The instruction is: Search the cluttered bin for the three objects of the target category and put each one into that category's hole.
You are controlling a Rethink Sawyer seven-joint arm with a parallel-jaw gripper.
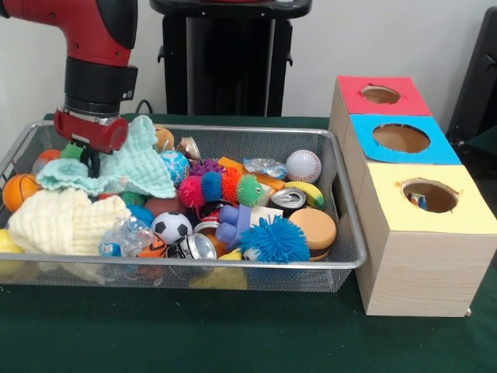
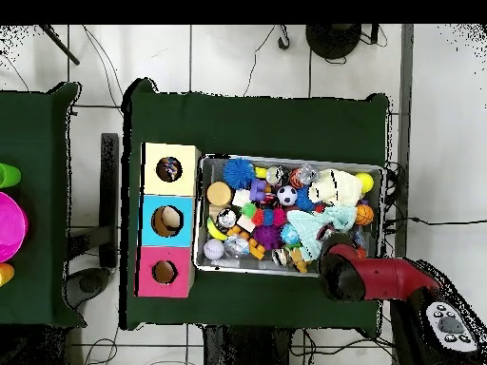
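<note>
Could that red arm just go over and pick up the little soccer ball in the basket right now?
Probably yes. The soccer ball lies on top of the pile with nothing covering it. The gripper is down by the mint cloth at another part of the wire bin, so it would need to lift and cross first.

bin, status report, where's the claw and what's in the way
Claw down in bin's corner, buried in mint cloth; open or shut unclear. Whether cloth is held, unclear too. Cream cloth covers toys beside it. One item in yellow hole.
</note>
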